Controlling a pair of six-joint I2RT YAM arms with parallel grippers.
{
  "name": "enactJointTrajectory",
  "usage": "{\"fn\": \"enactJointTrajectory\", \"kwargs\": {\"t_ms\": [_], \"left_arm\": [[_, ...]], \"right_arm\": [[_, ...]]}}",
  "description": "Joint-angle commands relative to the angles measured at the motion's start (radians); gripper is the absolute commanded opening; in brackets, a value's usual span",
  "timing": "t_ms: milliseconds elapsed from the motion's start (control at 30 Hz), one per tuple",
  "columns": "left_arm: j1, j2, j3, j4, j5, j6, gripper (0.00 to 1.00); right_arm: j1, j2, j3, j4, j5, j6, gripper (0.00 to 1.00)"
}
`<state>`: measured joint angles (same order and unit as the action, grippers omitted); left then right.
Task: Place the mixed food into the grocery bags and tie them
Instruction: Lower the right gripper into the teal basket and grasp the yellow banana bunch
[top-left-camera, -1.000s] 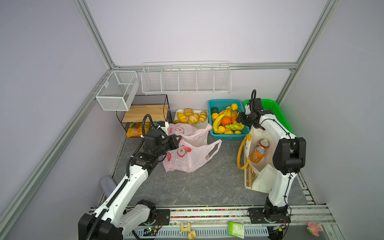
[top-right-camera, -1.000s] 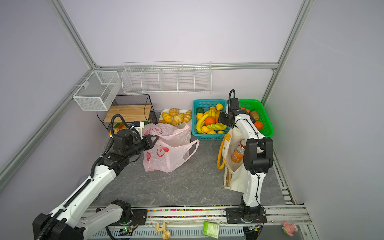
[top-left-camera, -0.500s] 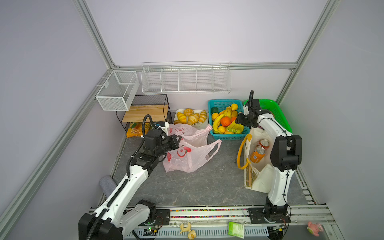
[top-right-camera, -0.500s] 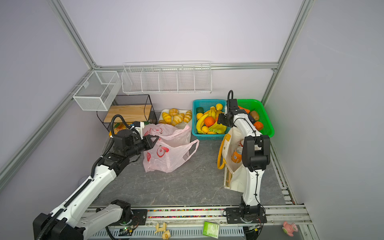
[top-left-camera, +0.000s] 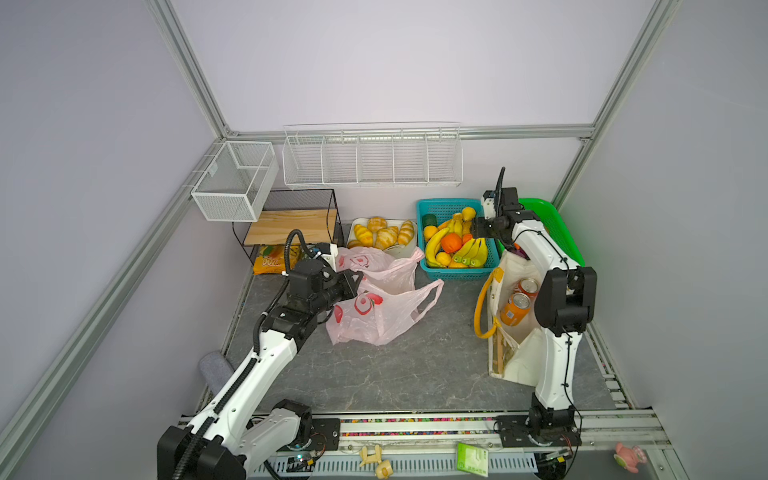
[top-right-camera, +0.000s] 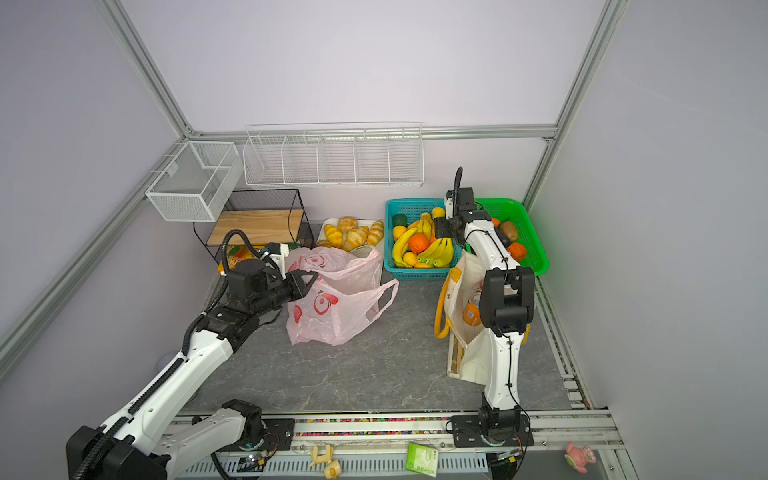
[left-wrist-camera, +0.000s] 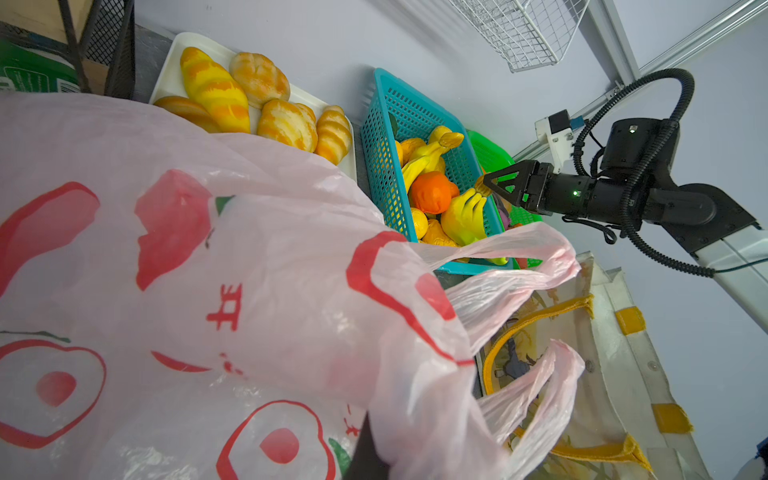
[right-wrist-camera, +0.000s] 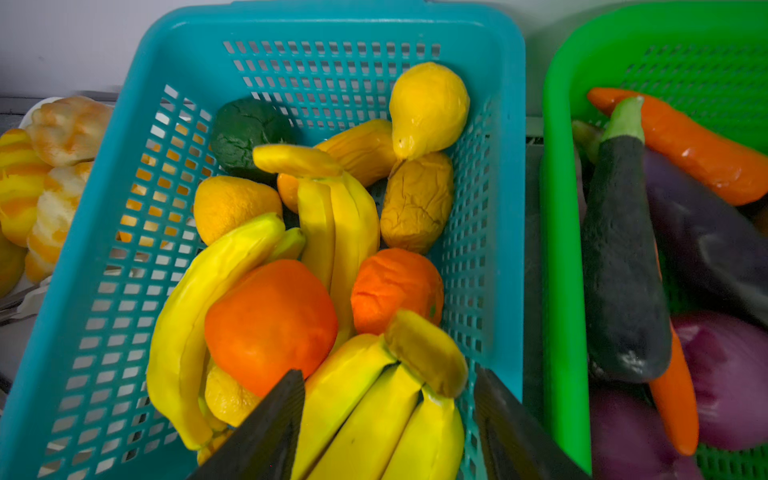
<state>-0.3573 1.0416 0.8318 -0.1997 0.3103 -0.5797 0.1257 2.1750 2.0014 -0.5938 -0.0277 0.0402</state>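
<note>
Grey marbled bench (top-left-camera: 395, 374), pale walls all round. Over the teal basket (right-wrist-camera: 332, 25) the right fingers (right-wrist-camera: 266, 428) are spread wide, gripping nothing yet. The banana bunch (right-wrist-camera: 374, 407) lies between them, its brown stem end just ahead of the tips. Beside one finger a big orange (right-wrist-camera: 270, 324) touches the bunch; the basket wall is close beside the other.

The left fingers (top-right-camera: 303, 282) are clenched on the pink bag (top-right-camera: 332, 316), holding its mouth edge up. Well behind the right fingers, under that arm, stands the tote (top-left-camera: 511, 365) w/ orange soda can (top-left-camera: 514, 309) & red cola can (top-left-camera: 527, 286) inside.

Step in hand, prob.: take the bunch. To do it well:
- Drop straight down so both fingers clear the orange & the wall.
- Close across the thick neck near the stem, not the tapering ends.
- Toy fruit looks soft, so squeeze firm, not hard.
- Lift vertically before swinging to a bag; neighbours may drag along.
</note>
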Motion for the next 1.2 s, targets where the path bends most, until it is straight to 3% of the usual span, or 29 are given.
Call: {"fn": "enactJointTrajectory", "kwargs": {"t_ms": [0,267,533,867,1167], "left_arm": [[0.004,-0.002,-0.008,0.009,-0.006,0.023,0.0],[0.004,-0.006,-0.007,0.005,-0.005,0.026,0.0],[0.005,-0.007,-0.009,0.002,-0.007,0.026,0.0],[0.005,-0.008,-0.01,0.004,-0.002,0.023,0.0],[0.004,-0.006,-0.012,0.005,-0.002,0.021,0.0]], "right_arm": [[-0.005,0.047,0.064,-0.021,-0.028,-0.087,0.7],[-0.024,0.14,0.213,-0.135,-0.115,-0.242,0.74],[-0.053,0.181,0.291,-0.242,-0.241,-0.33,0.57],[-0.059,0.228,0.356,-0.322,-0.24,-0.406,0.41],[-0.067,0.253,0.383,-0.32,-0.202,-0.434,0.47]]}}
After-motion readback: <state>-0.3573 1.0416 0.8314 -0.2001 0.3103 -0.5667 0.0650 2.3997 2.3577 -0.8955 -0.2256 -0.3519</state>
